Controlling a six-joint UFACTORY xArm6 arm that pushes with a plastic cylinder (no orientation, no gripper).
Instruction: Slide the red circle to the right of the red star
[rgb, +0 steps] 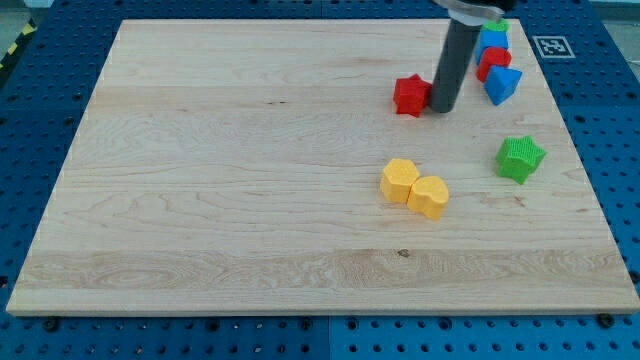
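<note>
The red star (409, 95) lies on the wooden board (230, 170) at the upper right. My tip (441, 108) stands just right of the red star, touching or nearly touching its right side. The red circle (492, 62) sits further right near the board's top right corner, between a blue block above and a blue triangle below. The rod hides part of the space between the star and the circle.
A blue block (493, 41) and a green block (499, 26) sit above the red circle. A blue triangle (503, 85) lies just below it. A green star (520, 158) is at the right. A yellow hexagon (399, 180) and a yellow heart (430, 196) touch at centre right.
</note>
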